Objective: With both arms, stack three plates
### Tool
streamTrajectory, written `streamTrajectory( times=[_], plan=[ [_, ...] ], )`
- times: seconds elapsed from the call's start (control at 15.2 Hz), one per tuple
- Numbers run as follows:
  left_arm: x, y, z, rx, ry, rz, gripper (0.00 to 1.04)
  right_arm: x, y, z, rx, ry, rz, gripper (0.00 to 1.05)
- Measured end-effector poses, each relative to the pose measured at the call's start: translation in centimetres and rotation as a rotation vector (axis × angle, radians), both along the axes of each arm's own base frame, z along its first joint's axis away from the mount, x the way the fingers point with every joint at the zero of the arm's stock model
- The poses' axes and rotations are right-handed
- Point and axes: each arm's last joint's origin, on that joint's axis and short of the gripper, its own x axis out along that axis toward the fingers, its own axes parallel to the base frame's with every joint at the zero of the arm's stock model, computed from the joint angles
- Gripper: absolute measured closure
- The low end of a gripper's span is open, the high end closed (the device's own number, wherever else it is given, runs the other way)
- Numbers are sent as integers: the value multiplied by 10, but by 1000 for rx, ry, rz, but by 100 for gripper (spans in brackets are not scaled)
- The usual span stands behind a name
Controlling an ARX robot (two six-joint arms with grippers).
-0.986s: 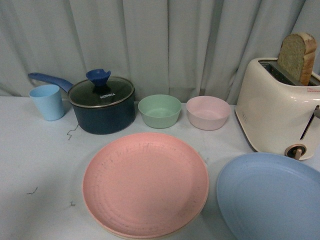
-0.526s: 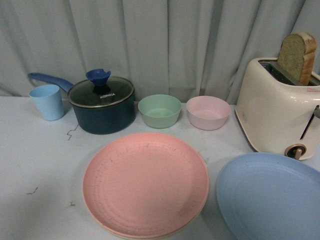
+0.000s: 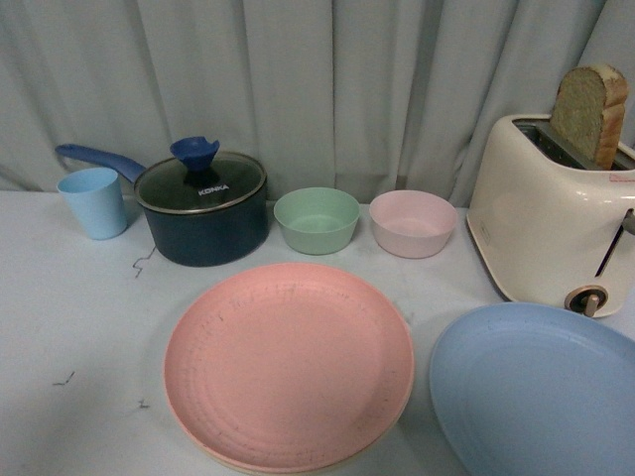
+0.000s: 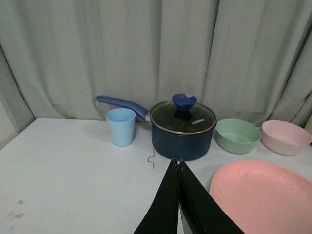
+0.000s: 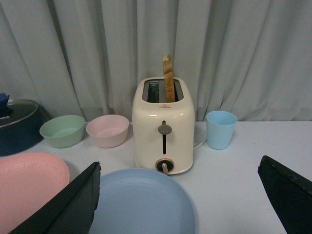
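On the table nothing has budged in the last second: the pink plate (image 3: 288, 367) sits on what looks like the cream plate (image 3: 298, 469), and the light blue plate (image 3: 541, 392) lies just beside them, unstacked. The left gripper (image 4: 178, 165) is pinched closed and empty, and the right gripper (image 5: 179, 168) is spread wide and empty. So the blue plate looks next, with no approach begun.

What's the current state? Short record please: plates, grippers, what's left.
pink plate: table centre, lying on the cream plate, of which only the rim shows
blue plate: separate, to the right, in front of the toaster
left gripper: shut, empty
right gripper: open, facing the blue plate
arms in front view: none
remaining: blue plate not yet stacked
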Motion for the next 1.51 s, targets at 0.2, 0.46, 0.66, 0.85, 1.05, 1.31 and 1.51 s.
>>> streamTrajectory(
  times=[0.2, 0.46, 0.66, 0.85, 1.05, 1.31, 1.51],
  plan=[
    [-4, 0, 0, 0, 1, 0, 103, 0, 0, 0, 0, 0, 0, 6],
    [-9, 0, -1, 0, 2, 0, 103, 0, 0, 0, 0, 0, 0, 6],
    [-18, 0, -7, 1, 60, -4, 103, 0, 0, 0, 0, 0, 0, 6],
    [-22, 0, -4, 1, 17, 0, 103, 0, 0, 0, 0, 0, 0, 6],
    [-22, 0, -4, 2, 13, 0, 77, 0, 0, 0, 0, 0, 0, 6],
    [-22, 0, -4, 2, 12, -1, 27, 12, -11, 1, -33, 45, 261, 6],
    [-22, 0, -4, 3, 13, 0, 7, 38, -19, 16, -52, -33, 391, 6]
  ],
)
